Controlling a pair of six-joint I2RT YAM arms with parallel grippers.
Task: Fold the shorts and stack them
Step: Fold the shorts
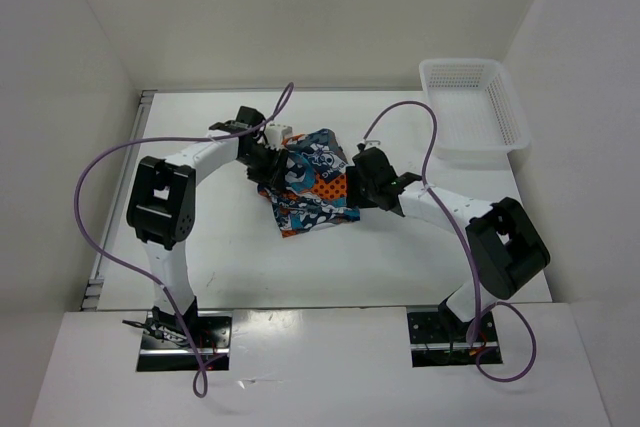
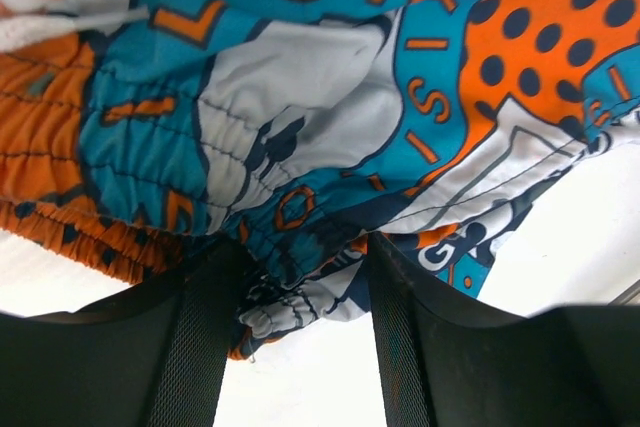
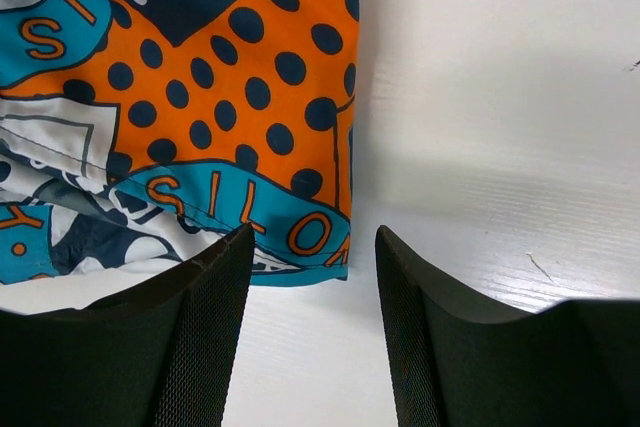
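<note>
Since the shorts [image 1: 312,187] lie in a rumpled, part-folded heap betw. both hands, I judge the step in hand is the fold, not yet the stack. To do it well, the L hand [image 2: 303,267] should get a sure bite on all layers of the elastic waistband, not just the top one. It should lift only enough to clear the surface [image 1: 400,257], then carry the edge over in one flat sweep so no crease gets trapped. The R hand [image 3: 313,247] ought to pin or take the hem corner opposite, so the cloth doesn't drag along w/ the fold. Go slow; thin fabric prob. slips.

L hand: fingers [image 2: 200,347] stand apart w/ gathered waistband wadded betw. them. Whether they bite on it or merely straddle it, can't tell. The rest of the shorts spreads ahead of that hand.

R hand: spread, nothing held betw. the fingers, hem corner under the front of the gap. The orange dotted panel lies just ahead, toward its left finger, w/ the hem corner nearer the right fingertip. White mesh basket [image 1: 470,155] sits well apart, out past the R hand's far right, w/ no part in this step.
</note>
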